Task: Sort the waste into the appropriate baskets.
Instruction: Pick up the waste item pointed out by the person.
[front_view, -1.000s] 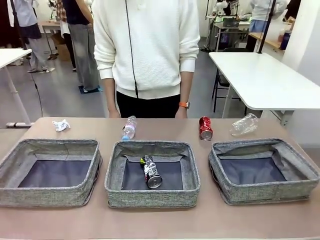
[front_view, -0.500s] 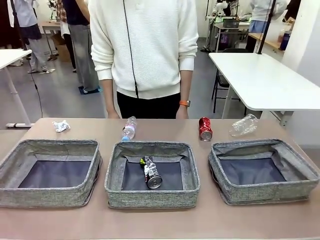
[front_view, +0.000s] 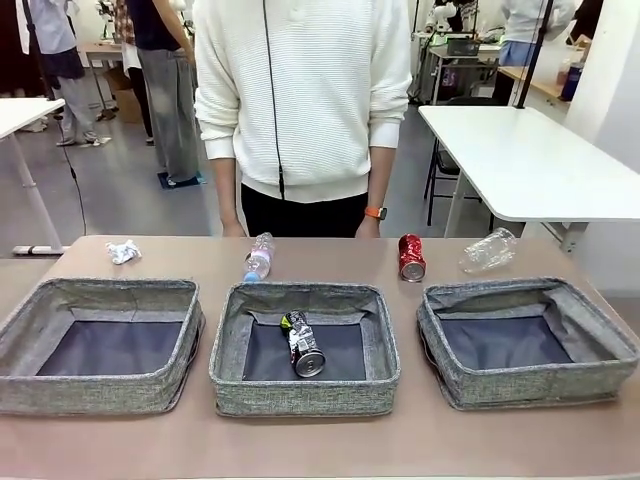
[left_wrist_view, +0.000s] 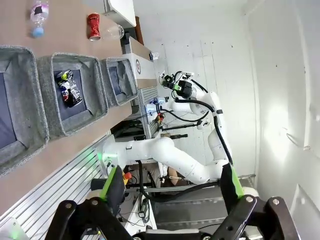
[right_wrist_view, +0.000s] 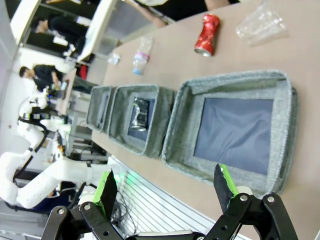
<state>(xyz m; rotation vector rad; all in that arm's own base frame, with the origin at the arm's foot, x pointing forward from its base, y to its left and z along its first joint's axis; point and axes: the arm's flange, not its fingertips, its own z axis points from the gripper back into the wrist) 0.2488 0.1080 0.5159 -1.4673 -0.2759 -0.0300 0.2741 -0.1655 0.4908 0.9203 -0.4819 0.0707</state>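
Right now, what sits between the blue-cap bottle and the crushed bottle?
The red can, nearer the crushed bottle than the blue-cap bottle; the front view shows it.

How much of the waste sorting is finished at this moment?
Done: one black-silver can lies in the middle grey woven basket. In hand: nothing; left pincer and right pincer stand open. Left: crumpled white paper wad, clear plastic bottle with blue cap, red can and crushed clear bottle, all on the brown table.
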